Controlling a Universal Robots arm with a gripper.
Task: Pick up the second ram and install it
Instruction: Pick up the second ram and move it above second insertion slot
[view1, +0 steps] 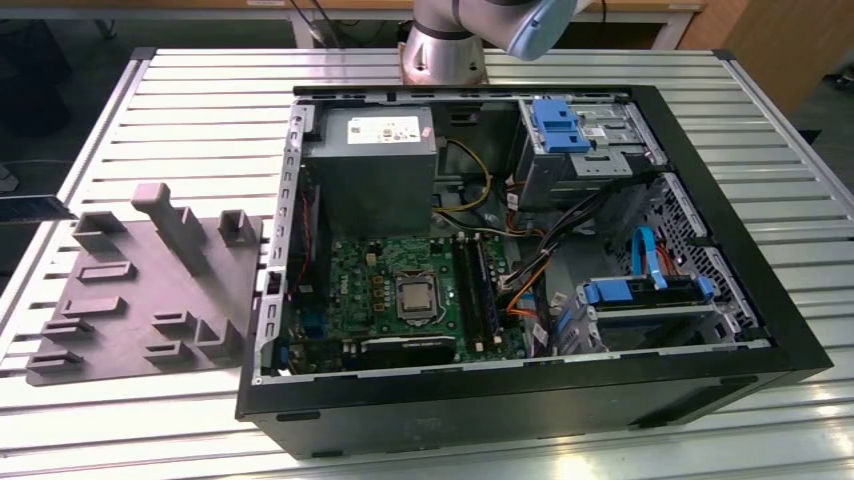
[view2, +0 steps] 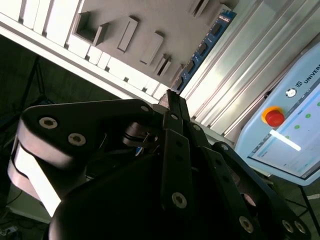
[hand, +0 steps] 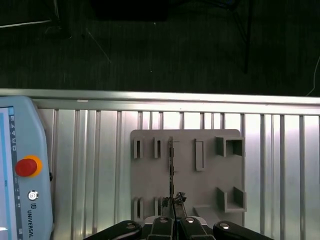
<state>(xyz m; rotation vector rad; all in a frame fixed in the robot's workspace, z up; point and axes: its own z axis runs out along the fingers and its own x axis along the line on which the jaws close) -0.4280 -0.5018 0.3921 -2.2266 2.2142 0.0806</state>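
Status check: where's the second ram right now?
Fingers shut on the second ram. Ram hangs above the grey fixture, not yet in the PC case. Loose cables lie right beside the memory slots.

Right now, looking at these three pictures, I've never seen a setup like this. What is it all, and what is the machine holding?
This is one robot arm with a pincer at its end, working at a slatted metal table. The exterior view comes from a camera off the arm: it shows an open computer case and, on the exterior view's left, a grey plate with upright blocks. Both wrist views come from cameras riding on the arm. In them the pincer is shut on a ram stick, a thin board with small chips, held over that grey plate. Beside the plate lies a pale control pad with a red button.
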